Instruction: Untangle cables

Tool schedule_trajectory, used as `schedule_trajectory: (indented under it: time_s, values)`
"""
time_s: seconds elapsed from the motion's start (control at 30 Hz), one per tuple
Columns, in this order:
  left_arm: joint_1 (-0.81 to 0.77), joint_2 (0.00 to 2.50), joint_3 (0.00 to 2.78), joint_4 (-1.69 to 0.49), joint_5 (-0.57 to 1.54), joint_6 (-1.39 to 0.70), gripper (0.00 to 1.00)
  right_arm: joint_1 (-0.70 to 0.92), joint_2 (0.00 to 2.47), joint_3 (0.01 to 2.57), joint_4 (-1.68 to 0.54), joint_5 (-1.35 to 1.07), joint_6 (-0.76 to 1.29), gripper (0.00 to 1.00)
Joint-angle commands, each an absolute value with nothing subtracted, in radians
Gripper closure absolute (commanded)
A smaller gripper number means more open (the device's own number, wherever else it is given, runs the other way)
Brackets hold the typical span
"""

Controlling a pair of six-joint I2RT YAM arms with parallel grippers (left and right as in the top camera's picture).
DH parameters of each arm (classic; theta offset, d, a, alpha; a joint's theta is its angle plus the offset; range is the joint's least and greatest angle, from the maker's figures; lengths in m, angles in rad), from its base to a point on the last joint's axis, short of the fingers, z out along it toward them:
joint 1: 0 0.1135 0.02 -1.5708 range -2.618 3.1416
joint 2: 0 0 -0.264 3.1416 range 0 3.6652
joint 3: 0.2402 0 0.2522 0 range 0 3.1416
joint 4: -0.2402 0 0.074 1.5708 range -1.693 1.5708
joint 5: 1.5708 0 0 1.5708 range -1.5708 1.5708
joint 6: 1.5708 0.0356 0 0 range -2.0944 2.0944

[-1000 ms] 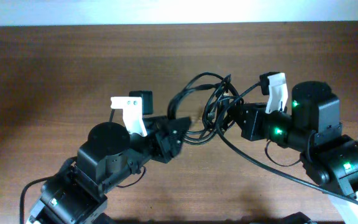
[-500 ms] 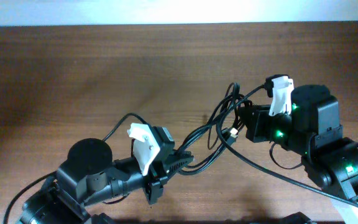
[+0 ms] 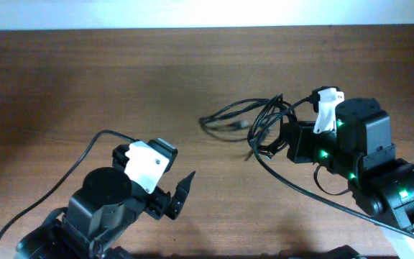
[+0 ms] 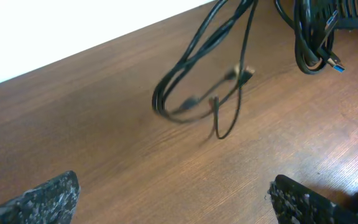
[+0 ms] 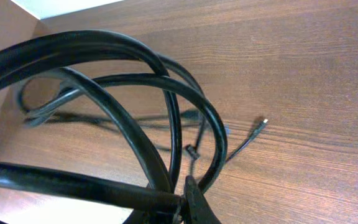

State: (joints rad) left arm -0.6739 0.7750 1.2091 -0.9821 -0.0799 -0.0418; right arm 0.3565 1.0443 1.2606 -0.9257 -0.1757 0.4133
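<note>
Cables (image 3: 239,119) hung above the wooden table (image 3: 85,79), right of its middle, thin black cords bunched in several overlapping turns at the right gripper (image 3: 275,144). From there a long loop (image 4: 191,102) stuck out leftward in the air toward the table's centre. The right gripper was closed on the bunched end; its wrist view showed the coils (image 5: 135,93) arching up close to the lens and converging at the fingertip at the bottom edge. The left gripper (image 3: 182,194) stood well apart from the cords, low and left of them, its jaws spread wide with nothing between them; from its wrist view only bare wood lay between the two fingertips (image 4: 48,196), with the loop ahead. The cords looked light, limp and smooth, so they would probably swing and sway as they hung, and a pull on one strand would likely tug the whole bundle. A blue-tipped plug (image 4: 335,62) hung by the bundle, and such ends seemed apt to snag in a turn. The far bend of the outstretched loop, clear of the crossings, seemed the best place for the free arm to take hold, pinching a single strand well above the wood. Which cord crossed over which inside the bundle could not be told.
</note>
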Motion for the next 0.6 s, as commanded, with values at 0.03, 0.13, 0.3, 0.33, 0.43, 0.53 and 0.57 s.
schedule_trajectory:
  time_s: [0.03, 0.13, 0.3, 0.33, 0.43, 0.53, 0.57]
  values:
    - [-0.673, 0.776, 1.230, -0.876, 0.039, -0.100, 0.01, 0.353, 1.039, 1.282, -0.924, -0.259, 0.383, 0.96]
    - [-0.673, 0.841, 1.230, -0.770, 0.303, -0.119, 0.01, 0.353, 1.039, 1.282, -0.916, -0.365, 0.290, 0.96]
    - [-0.673, 1.011, 1.230, -0.674, 0.471, -0.119, 0.03, 0.353, 1.039, 1.282, -0.928, -0.438, 0.239, 0.96]
    - [-0.673, 1.028, 1.230, -0.642, 0.495, -0.119, 0.03, 0.353, 1.039, 1.282, -0.935, -0.438, 0.239, 0.96]
    - [-0.673, 1.056, 1.230, -0.596, 0.494, -0.119, 0.03, 0.353, 1.039, 1.282, -0.943, -0.439, 0.239, 0.96]
    - [-0.673, 1.084, 1.230, -0.571, 0.494, -0.148, 0.08, 0.353, 1.039, 1.282, -0.947, -0.460, 0.239, 0.96]
    - [-0.673, 1.098, 1.230, -0.565, 0.494, -0.169, 0.16, 0.353, 1.039, 1.282, -0.947, -0.461, 0.239, 0.96]
